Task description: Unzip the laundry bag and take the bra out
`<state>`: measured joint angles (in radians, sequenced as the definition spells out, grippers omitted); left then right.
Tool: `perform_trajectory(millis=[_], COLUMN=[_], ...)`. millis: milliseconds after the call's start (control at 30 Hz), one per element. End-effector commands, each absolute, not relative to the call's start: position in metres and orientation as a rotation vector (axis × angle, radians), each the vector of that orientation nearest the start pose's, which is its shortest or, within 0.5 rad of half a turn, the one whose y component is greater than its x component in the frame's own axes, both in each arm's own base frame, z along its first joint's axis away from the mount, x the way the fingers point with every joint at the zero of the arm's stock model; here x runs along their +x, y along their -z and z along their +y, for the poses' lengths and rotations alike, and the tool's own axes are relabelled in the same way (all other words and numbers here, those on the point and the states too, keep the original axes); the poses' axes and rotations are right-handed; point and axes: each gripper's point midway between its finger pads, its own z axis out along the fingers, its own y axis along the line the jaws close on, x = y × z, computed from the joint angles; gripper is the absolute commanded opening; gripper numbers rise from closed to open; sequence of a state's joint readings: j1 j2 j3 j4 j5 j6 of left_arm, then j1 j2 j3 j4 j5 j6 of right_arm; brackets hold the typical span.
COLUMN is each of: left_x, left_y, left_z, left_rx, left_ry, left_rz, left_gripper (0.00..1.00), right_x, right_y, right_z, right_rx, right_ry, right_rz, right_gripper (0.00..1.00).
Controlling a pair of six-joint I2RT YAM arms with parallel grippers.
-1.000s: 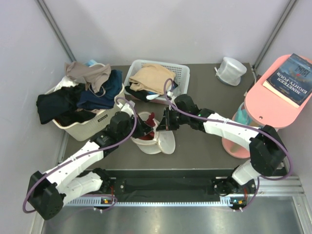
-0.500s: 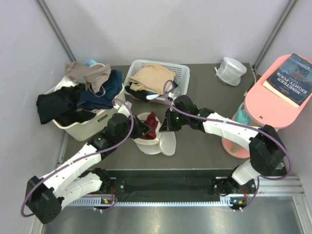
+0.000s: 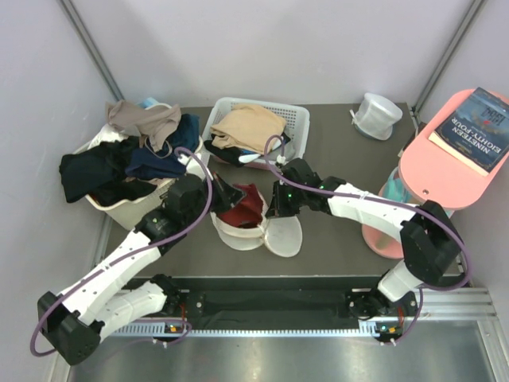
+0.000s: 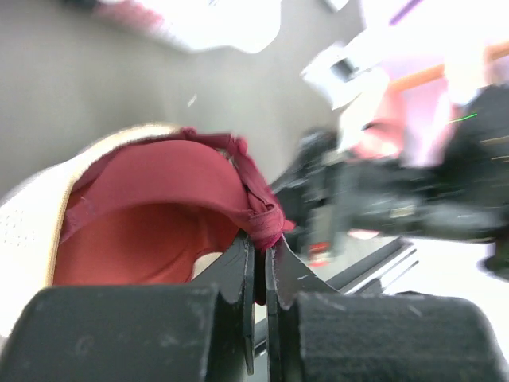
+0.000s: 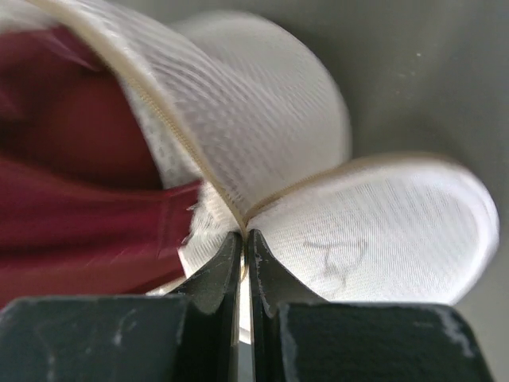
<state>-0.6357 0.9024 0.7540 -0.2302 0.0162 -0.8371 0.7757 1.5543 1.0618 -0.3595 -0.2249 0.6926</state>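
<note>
Dark grey bench [image 3: 342, 159] between pale lilac walls carried the work. Near its middle lay the laundry bag [image 3: 282, 236], unzipped and spread open, one mesh half flopped toward 4 o'clock. The dark red bra [image 3: 245, 208] sat in the other half, with one end lifted out above the rim toward 10 o'clock.

The left pincer [image 3: 225, 193] was clamped on that raised end; its wrist view showed the two black fingers [image 4: 238, 270] pressed together around a bunched fold of red fabric. The right pincer [image 3: 274, 211], at the bag's 1 o'clock edge, was closed tight on the bag's seam where the two mesh halves met.

At 12 o'clock from the bag stood a white slotted basket [image 3: 296, 119] holding beige cloth. At 10 o'clock was a tub [image 3: 127, 208] heaped with dark clothes. At 2 o'clock, well apart, sat a greyish round pouch [image 3: 375, 115]. At 3 o'clock, a pink side table [image 3: 445, 163] bore a blue book [image 3: 475, 119].
</note>
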Motion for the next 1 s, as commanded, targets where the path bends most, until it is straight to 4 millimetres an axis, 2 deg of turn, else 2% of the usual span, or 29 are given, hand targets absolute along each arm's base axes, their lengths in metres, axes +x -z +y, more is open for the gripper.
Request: perform_trajectory(millis=[0, 200, 333, 433, 600, 833, 967], left_x=[0.264, 0.261, 0.258, 0.257, 0.255, 0.248, 0.243], left_y=[-0.320, -0.354, -0.378, -0.386, -0.383, -0.392, -0.397], left_z=[-0.227, -0.224, -0.206, -0.191, -0.180, -0.161, -0.160], left_rx=[-0.153, -0.187, -0.222, -0.252, -0.287, -0.308, -0.308], left_ry=[1.017, 1.083, 1.094, 1.072, 1.059, 0.999, 1.016], left_rz=[1.839, 1.750, 1.672, 1.647, 1.647, 1.627, 1.610], left_gripper=[0.00, 0.00, 0.00, 0.00, 0.00, 0.00, 0.00], right_x=[0.239, 0.241, 0.239, 0.237, 0.236, 0.230, 0.229], right_y=[-0.093, -0.072, -0.054, -0.043, -0.031, -0.016, -0.011], right_z=[0.304, 0.290, 0.277, 0.269, 0.260, 0.248, 0.244], right_rx=[-0.217, -0.204, -0.196, -0.193, -0.188, -0.182, -0.183], right_ry=[-0.743, -0.644, -0.576, -0.538, -0.488, -0.433, -0.418], right_rz=[2.654, 2.703, 2.742, 2.765, 2.787, 2.822, 2.831], right_gripper=[0.00, 0.00, 0.00, 0.00, 0.00, 0.00, 0.00])
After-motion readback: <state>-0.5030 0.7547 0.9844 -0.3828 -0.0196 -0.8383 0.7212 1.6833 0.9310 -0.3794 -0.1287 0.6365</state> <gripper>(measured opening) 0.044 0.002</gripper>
